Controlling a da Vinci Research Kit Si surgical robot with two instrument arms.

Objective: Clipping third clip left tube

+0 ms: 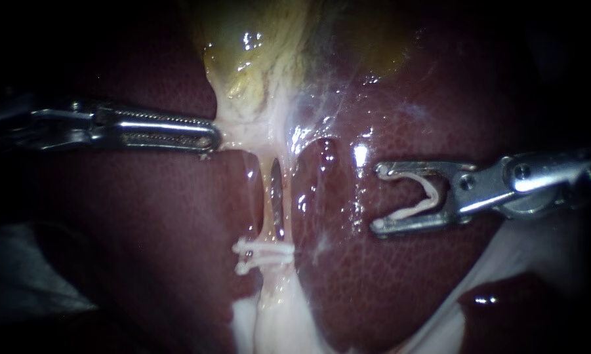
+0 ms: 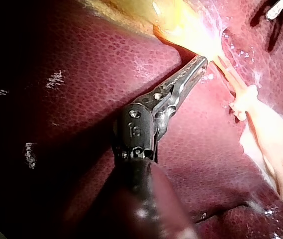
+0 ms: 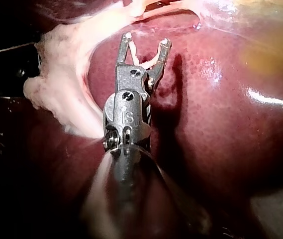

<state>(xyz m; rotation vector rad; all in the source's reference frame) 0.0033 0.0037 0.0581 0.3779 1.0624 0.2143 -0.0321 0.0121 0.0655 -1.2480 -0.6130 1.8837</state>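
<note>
Right instrument (image 1: 379, 198): tool spread wide, holding open white clip (image 1: 427, 196) over liver (image 1: 387, 282), apart from left tube (image 1: 266, 196). Left instrument (image 1: 210, 137): tool clamped on pale tissue (image 1: 243, 134) below gallbladder (image 1: 256, 39). 2 clips (image 1: 264, 255) sit across the tube lower down.

Two instruments (image 1: 211, 137) (image 1: 378, 196), three clips (image 1: 265, 249) (image 1: 261, 265) (image 1: 407, 211)

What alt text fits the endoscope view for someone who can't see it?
My right instrument, jaws holding a white clip, hovers over the liver beside a tube bearing two clips. My left instrument grips pale tissue below the gallbladder.
</note>
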